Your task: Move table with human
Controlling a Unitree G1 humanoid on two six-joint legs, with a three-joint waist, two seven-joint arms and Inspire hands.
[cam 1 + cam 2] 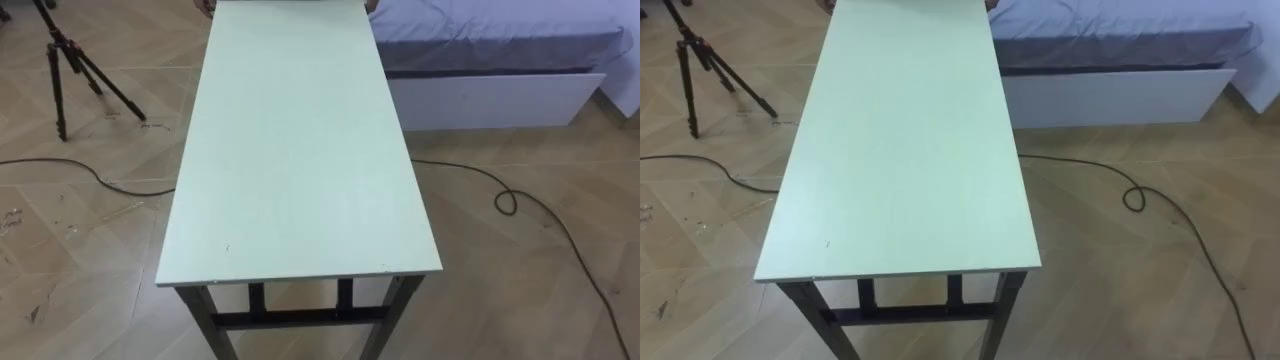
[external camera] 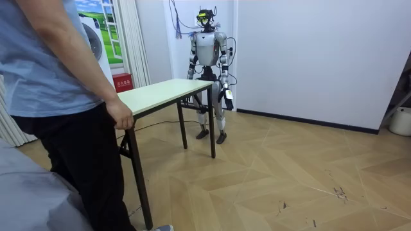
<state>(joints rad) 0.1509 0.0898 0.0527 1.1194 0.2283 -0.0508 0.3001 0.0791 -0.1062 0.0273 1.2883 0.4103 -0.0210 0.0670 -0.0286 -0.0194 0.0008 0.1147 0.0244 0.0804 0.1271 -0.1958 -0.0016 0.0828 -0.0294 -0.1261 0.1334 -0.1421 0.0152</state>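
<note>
**Person has the far end; robot has not taken its own**

The long rectangular table with a pale green top and dark metal legs (image 1: 300,150) stands on the wooden floor, all its legs down. Its near short edge lies just below the robot's head camera, and the robot stands upright close behind that edge. Off the far right corner is a low bed with a grey-blue sheet and a white base (image 1: 500,60), near the table's long right edge.

A person in a blue shirt and black trousers (image 2: 58,77) stands at the far short edge, with a hand (image 2: 120,116) at each far corner of the top.

The robot's left hand (image 2: 228,96) hangs at its side, below the level of the top and clear of it. Its right hand (image 2: 191,76) hangs by the other near corner. I cannot tell whether either hand's fingers are spread or curled.

A black tripod (image 1: 70,60) stands off the far left corner.

As I judge it, the task has hardly begun. If the person lifts or pulls before the robot has hold of the near edge, the top would tilt or be dragged away from it. A swing to the right could knock the bed, and one to the left could knock the tripod.
</note>
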